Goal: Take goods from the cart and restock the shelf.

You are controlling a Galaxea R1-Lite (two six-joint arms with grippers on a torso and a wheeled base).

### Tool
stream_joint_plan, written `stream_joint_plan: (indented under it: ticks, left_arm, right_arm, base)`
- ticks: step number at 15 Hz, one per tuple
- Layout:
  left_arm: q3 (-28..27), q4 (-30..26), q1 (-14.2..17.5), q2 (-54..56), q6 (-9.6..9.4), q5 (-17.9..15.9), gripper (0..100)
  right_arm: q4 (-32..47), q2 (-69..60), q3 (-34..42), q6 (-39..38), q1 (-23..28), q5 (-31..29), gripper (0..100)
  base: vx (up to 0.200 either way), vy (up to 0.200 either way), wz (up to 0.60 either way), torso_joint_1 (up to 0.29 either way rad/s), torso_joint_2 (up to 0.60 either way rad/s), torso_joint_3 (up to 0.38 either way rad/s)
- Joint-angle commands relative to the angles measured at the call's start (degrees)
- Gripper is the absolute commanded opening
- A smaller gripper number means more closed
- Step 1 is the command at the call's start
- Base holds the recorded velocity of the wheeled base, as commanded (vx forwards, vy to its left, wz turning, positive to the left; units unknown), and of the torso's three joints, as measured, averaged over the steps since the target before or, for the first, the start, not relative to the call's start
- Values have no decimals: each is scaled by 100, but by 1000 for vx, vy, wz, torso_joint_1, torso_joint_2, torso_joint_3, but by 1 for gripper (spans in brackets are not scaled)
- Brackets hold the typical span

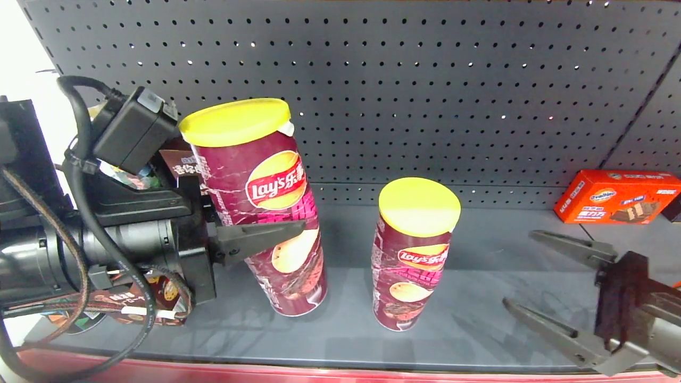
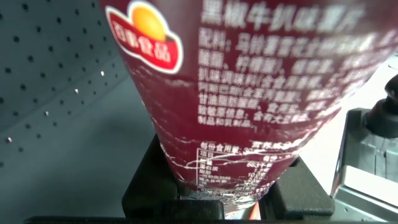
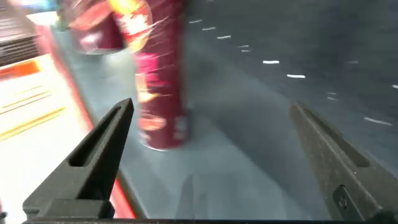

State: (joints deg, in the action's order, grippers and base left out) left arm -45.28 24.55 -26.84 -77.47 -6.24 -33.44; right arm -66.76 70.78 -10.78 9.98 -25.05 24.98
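Observation:
A maroon chip can (image 1: 266, 207) with a yellow lid leans at a tilt on the left of the grey shelf (image 1: 479, 308). My left gripper (image 1: 276, 223) is shut on its middle, one finger (image 1: 260, 236) across the front. The can's base sits at the shelf board; contact I cannot tell. In the left wrist view the same can (image 2: 249, 93) looms close. A second matching can (image 1: 412, 255) stands upright at mid-shelf. My right gripper (image 1: 518, 268) hangs open and holds nothing to its right. In the right wrist view its open fingers (image 3: 106, 149) frame that can (image 3: 161, 81).
An orange box (image 1: 617, 197) lies at the back right of the shelf. Dark snack packets (image 1: 159, 298) sit beneath my left arm. The perforated back panel (image 1: 425, 80) closes the rear, and a red strip (image 1: 266, 372) marks the front edge. Bare shelf lies between the cans.

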Motion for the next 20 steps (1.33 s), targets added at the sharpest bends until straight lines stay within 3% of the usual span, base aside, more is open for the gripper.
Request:
stream_joint_plan:
  ticks: [1,3,6,9,11,14,20]
  left_arm:
    - [282,-3,-5,285,-9,-5,0]
    - [493,-3,-5,487,0,-5,0]
    - [555,-3,-5,628,0,-5,0]
    - [467,6,-31,628,-9,-5,0]
    - [406,6,-40,610,-17,-5,0]
    - [151,6,-49,399,-26,-14,0]
    - [89,340,-49,145,-17,-22,0]
  right_arm:
    - [1279,-2094,111,-190,528,-652,100]
    - [2184,-3017,120,-251,528,-1092,100]
    - [4531,-5065,32,-251,554,-1680,100]
    - [6333,-6665,41,-348,580,-2085,100]
    - [7001,-7078,120,-427,572,-2217,100]
    - [6614,-7078,972,-717,572,-2384,100]
    - [6421,-7078,1007,-330,563,-2410,100]
  base:
    - [0,0,0,0,0,0]
    - [0,0,0,0,0,0]
    - [0,0,0,0,0,0]
    - [0,0,0,0,0,0]
    - [0,0,0,0,0,0]
    - [0,0,0,0,0,0]
    - [0,0,0,0,0,0]
